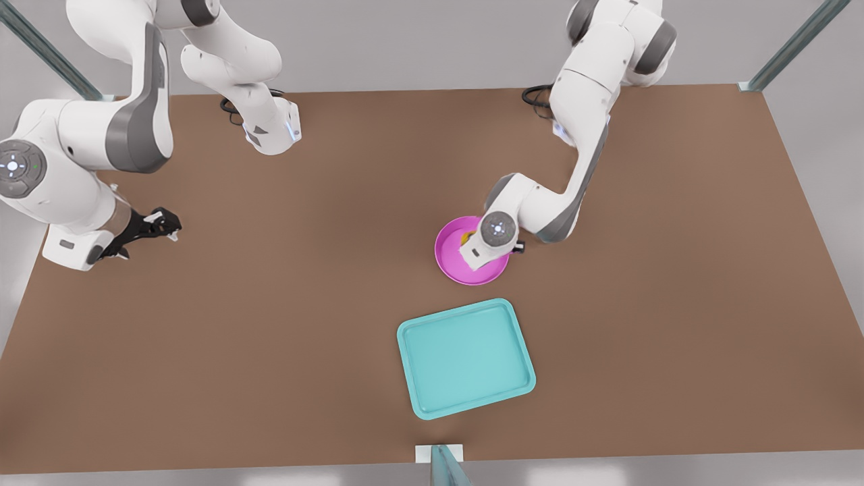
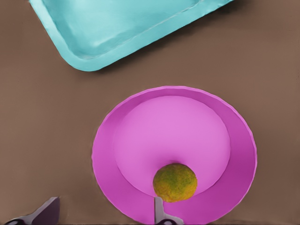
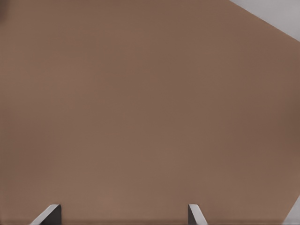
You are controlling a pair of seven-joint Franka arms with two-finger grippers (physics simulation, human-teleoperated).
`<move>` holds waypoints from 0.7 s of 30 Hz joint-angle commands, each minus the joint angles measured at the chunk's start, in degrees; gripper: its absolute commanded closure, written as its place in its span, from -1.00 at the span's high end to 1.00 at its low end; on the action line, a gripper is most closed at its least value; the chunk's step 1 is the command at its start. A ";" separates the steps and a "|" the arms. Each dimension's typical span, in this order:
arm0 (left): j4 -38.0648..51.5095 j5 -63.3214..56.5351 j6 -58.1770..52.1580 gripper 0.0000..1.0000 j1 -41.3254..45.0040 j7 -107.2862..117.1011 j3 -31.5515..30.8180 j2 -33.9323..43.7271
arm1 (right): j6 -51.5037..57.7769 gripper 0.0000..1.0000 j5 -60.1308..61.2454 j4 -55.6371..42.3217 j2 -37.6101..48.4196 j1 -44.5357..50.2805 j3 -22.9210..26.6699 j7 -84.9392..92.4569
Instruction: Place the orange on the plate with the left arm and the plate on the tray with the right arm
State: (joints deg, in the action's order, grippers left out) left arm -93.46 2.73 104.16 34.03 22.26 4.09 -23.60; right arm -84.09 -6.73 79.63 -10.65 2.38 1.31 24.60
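- Left gripper (image 2: 105, 213): fingers (image 2: 160, 212) spread apart, holding nothing; one tip stands just beside the orange (image 2: 175, 182), the other well off to the side over bare table outside the rim of the plate (image 2: 140, 140); in the front view this gripper hangs under the wrist above the plate (image 1: 451, 260), on the front view's right.
- Orange: a small bumpy yellow-green ball; it rests inside the plate, against the slope of the inner wall and off the middle; free of the fingers as far as I can judge; a sliver of it shows in the front view (image 1: 466, 237) beside the wrist.
- Plate: magenta, round, shallow; it sits on the brown table (image 1: 270, 337), near the tray (image 1: 466, 358) but apart from it; not yet on the tray.
- Tray: turquoise, rectangular, rounded corners; bare inside; one corner shows in the left wrist view (image 2: 122, 28).
- Right gripper (image 1: 155, 224): fingers (image 3: 50, 213) parted, holding nothing; it waits over bare table at the front view's left, well apart from plate and tray.
- Step in hand, by my reckoning: the orange's placing looks done; the left arm is at the release.
- Next move calls for: the left arm lifting clear without nudging the orange; then the right arm crossing to the plate, pinching its rim, and carrying it level to the tray so the orange does not roll off.
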 commanded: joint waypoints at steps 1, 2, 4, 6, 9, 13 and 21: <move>8.62 1.84 -30.05 1.00 -0.54 0.52 8.73 7.52 | 0.07 1.00 0.05 0.08 0.01 -0.01 0.01 0.10; 18.30 1.93 -38.32 1.00 -0.63 -6.43 14.80 6.73 | 0.24 1.00 0.05 0.17 -0.16 -0.01 0.01 0.01; 19.19 1.84 -38.95 1.00 -0.63 -13.38 21.74 6.82 | 0.51 1.00 0.13 0.35 -0.42 0.08 0.01 0.01; 21.65 2.54 -37.90 1.00 -4.83 -14.70 20.27 5.94 | -1.25 1.00 6.63 3.07 -2.44 0.96 -0.08 -0.16; 7.94 -5.80 -17.32 1.00 -31.74 -20.67 -10.15 16.04 | -16.80 1.00 23.77 17.39 -2.45 2.54 -0.87 -0.25; 10.23 -5.80 -21.28 1.00 -31.92 -22.17 -9.54 12.18 | -32.09 1.00 31.77 28.74 -2.80 11.15 -1.05 -0.25; 12.34 -5.80 -21.63 1.00 -31.83 -21.82 -9.10 11.74 | -56.09 1.00 49.17 28.48 -15.98 28.81 -1.05 -5.26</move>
State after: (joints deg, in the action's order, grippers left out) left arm -81.18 -2.91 82.15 2.11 8.76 -5.01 -11.64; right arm -125.30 36.52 108.09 -26.10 29.84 0.27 23.57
